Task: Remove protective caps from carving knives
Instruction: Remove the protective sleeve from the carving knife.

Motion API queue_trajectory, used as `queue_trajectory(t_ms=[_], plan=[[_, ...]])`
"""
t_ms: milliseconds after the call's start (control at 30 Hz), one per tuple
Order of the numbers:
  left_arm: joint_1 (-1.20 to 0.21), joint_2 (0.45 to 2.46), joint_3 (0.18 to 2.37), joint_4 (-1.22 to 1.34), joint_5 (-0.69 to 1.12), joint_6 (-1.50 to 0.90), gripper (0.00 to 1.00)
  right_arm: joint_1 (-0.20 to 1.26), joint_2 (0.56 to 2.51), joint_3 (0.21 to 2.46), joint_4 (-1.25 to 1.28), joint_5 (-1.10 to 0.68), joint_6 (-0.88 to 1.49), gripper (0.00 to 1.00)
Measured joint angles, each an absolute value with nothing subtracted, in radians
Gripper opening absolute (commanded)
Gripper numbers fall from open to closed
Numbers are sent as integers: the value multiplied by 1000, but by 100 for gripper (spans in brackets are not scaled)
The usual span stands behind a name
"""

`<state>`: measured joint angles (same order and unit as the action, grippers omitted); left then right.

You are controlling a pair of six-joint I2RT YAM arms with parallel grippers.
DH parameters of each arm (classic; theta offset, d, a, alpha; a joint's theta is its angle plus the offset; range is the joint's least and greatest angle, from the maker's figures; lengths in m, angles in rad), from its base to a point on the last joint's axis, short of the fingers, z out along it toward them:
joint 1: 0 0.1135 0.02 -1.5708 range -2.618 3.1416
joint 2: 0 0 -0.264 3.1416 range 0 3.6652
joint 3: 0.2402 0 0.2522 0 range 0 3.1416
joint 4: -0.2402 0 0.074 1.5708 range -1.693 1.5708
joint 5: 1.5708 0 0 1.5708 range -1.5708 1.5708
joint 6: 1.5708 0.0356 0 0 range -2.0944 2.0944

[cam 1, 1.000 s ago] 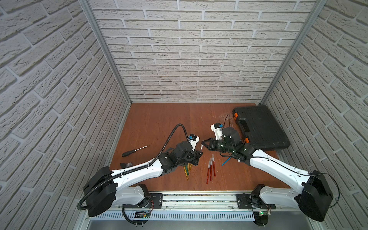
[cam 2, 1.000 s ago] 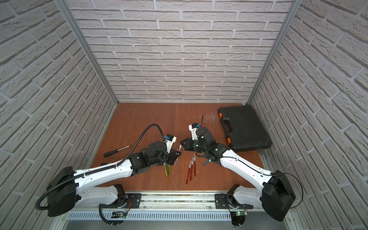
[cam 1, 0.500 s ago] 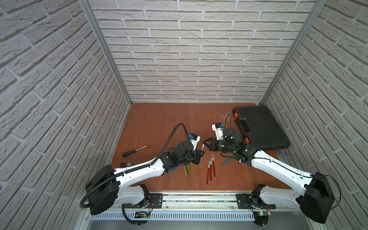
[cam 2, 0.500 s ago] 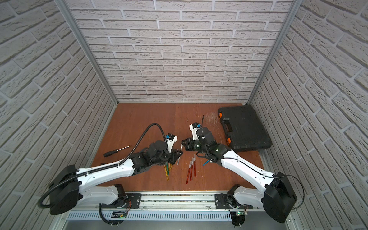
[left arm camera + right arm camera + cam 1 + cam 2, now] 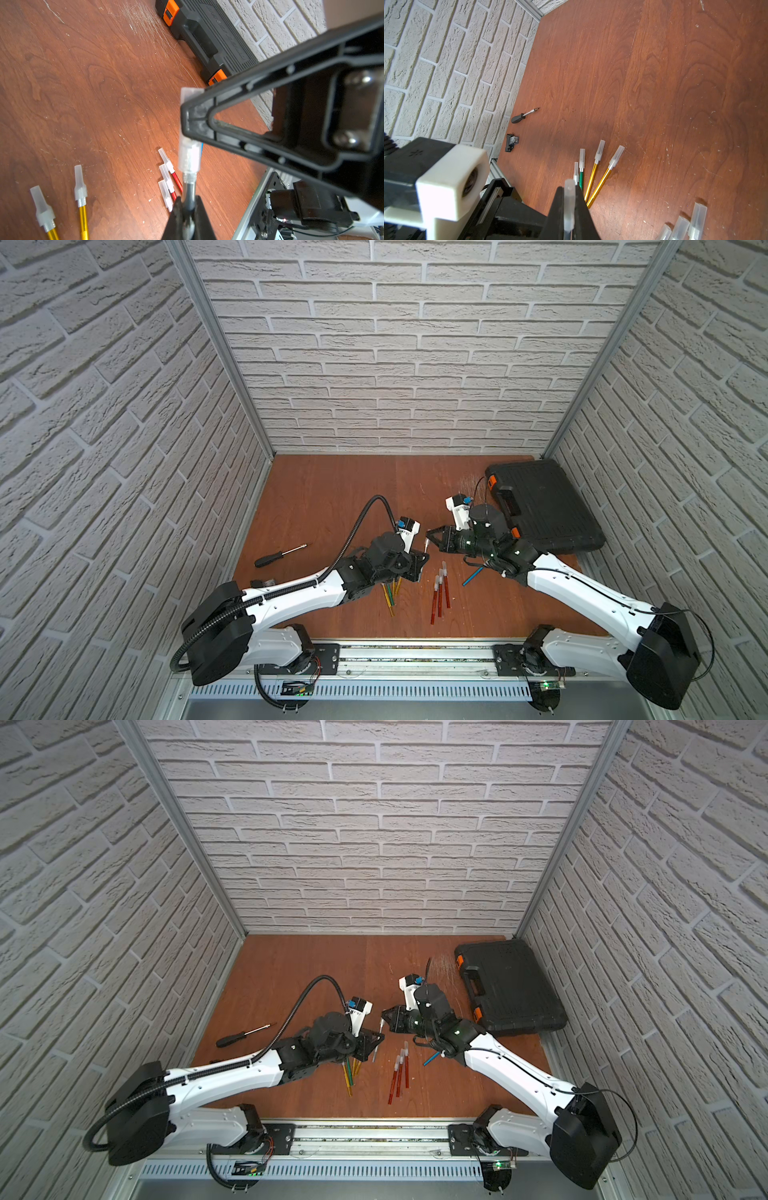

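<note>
My left gripper [image 5: 188, 204] is shut on the dark grey handle of a carving knife [image 5: 189, 191] held above the table. Its translucent protective cap [image 5: 189, 158] runs up between the fingertips of my right gripper [image 5: 569, 193], which is shut on the cap [image 5: 569, 199]. The cap's wide end still sits at the knife's silver collar. In both top views the two grippers [image 5: 420, 561] [image 5: 430, 536] meet tip to tip over mid-table. Three capped red knives [image 5: 439, 593] lie below them. Capped gold and green knives [image 5: 596, 172] lie partly under the left arm. A blue knife [image 5: 473, 576] lies under the right arm.
A closed black tool case [image 5: 540, 506] with orange latches lies at the back right against the wall. A black-handled screwdriver [image 5: 282, 555] and a small black part [image 5: 511, 143] lie near the left wall. Brick walls close in three sides.
</note>
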<state>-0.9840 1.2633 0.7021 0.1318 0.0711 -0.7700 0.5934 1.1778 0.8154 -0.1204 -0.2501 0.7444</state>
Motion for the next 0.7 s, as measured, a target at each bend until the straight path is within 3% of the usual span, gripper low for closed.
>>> queue_trajectory(t_ms=[700], plan=[[-984, 1282, 702, 185, 75, -768, 2, 548, 1174, 832, -154, -296, 744, 6]])
